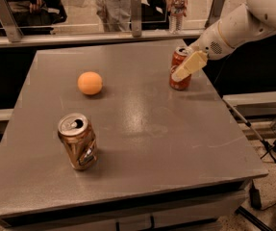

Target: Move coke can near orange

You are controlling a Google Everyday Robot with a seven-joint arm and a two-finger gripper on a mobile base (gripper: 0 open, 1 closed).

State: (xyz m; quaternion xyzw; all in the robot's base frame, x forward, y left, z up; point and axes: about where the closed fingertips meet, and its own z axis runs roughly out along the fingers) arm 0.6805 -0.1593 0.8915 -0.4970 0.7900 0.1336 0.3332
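Observation:
The coke can (179, 83), red with a silver top, stands upright on the grey table (142, 129) near its far right edge. The gripper (181, 70), cream-coloured on a white arm coming in from the upper right, is at the can, and its cream tip lies across the can's front at mid height. The can still rests on the table. The orange (90, 83) lies on the table at the far left of centre, well to the left of the can, with bare table between them.
A dented brownish-gold can (78, 141) stands at the front left of the table. A glass rail with metal posts (136, 13) runs behind the table, with people beyond it. A stand's legs and cables (267, 146) lie on the floor at the right.

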